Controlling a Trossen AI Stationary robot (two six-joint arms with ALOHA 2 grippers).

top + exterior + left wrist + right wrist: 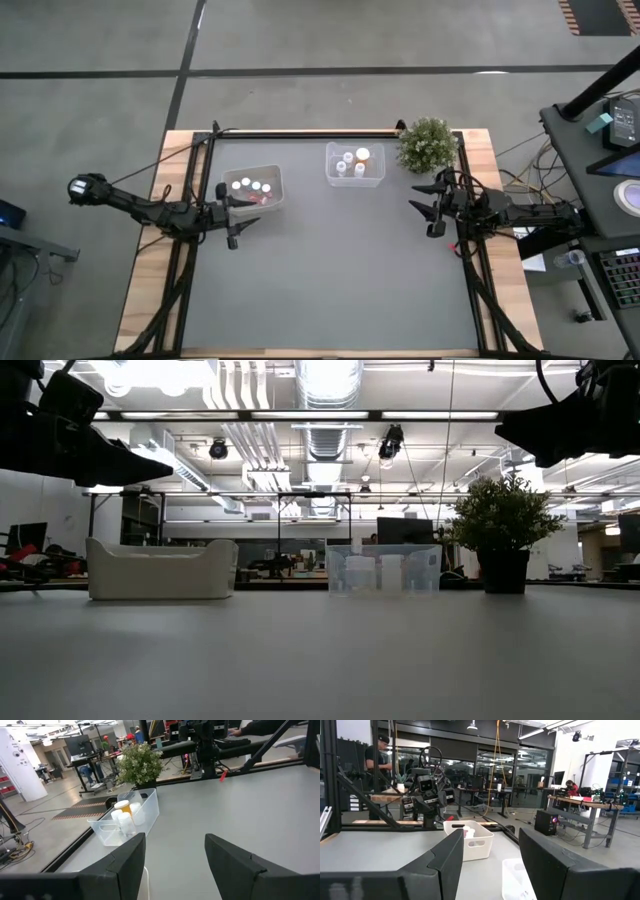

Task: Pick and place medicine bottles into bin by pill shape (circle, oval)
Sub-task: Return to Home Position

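Observation:
The medicine bottles sit in two tubs at the far side of the table. The white tub (252, 188) at far left holds several white-capped bottles (250, 185). The clear tub (355, 164) at far centre holds several more, one with an orange body (123, 806). My left gripper (228, 215) hovers open and empty just near of the white tub. My right gripper (428, 208) hovers open and empty at the table's right, near of the potted plant (427, 145). No bottle lies loose on the grey mat.
The bushy green plant stands at the far right corner beside the clear tub. A black rail (305, 132) runs along the far edge. The grey mat (330, 270) stretches bare through the middle and near side. A person (377, 757) stands in the room beyond the table.

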